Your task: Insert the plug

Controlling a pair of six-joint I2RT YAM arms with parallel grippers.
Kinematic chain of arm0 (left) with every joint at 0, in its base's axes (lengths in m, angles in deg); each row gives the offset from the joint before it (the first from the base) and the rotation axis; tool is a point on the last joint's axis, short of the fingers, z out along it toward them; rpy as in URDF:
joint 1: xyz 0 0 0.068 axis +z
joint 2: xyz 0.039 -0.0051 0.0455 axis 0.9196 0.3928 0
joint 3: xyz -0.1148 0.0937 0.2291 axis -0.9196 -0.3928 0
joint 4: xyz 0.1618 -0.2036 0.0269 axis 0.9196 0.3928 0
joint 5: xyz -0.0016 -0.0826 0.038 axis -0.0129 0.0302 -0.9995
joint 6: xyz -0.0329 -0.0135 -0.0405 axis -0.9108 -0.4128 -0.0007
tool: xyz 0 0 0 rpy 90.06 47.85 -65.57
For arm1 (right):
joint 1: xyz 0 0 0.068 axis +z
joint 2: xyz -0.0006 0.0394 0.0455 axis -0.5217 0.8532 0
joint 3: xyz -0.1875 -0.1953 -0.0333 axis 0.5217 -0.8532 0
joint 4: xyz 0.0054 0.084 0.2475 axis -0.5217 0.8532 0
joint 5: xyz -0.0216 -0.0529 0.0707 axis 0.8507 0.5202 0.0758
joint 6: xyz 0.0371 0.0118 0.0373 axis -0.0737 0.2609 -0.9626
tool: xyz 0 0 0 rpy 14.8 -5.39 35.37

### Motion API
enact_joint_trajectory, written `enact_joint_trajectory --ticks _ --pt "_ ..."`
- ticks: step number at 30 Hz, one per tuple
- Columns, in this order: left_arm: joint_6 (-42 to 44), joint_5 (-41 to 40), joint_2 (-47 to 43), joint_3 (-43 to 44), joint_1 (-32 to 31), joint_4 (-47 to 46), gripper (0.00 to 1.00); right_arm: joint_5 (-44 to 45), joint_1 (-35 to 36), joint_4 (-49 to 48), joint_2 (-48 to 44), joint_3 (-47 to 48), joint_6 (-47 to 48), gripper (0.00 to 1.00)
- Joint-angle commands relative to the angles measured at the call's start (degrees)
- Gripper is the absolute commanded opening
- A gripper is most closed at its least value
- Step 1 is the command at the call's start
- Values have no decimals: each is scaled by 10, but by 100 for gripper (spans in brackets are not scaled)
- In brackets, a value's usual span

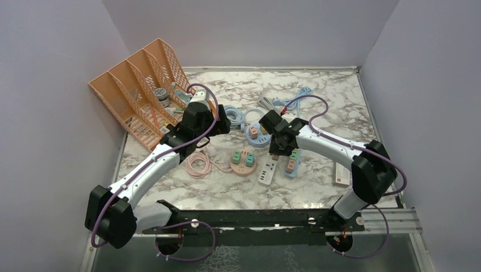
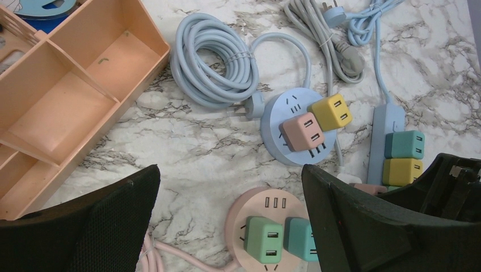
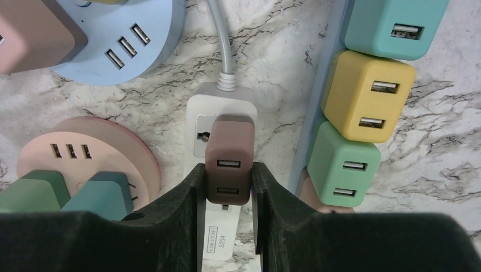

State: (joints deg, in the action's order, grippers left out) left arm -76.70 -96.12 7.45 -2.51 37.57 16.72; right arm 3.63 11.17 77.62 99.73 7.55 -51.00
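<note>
Marbled bench (image 1: 340, 90) holds the white power strip (image 3: 197, 106), my right pincer (image 3: 228, 181) clamped on the brown plug (image 3: 228, 144) standing on it, left pincer (image 2: 230, 175) apart; I worry tilted prongs would jam.

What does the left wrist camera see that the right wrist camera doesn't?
Only the left wrist view shows the orange basket and the coiled blue cord. Only the right wrist view shows the brown plug pinched in the right claw, above the white strip. Both show the round blue socket, the round pink socket and the long blue strip.
</note>
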Motion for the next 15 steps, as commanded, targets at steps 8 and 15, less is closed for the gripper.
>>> enact_joint_trajectory --ticks 8,15 --pt "-14 -16 3 5 12 3 97 -46 3 -50 87 -91 1 1" --pt "-19 -7 1 18 13 18 99 -29 2 -27 77 -47 1 12"
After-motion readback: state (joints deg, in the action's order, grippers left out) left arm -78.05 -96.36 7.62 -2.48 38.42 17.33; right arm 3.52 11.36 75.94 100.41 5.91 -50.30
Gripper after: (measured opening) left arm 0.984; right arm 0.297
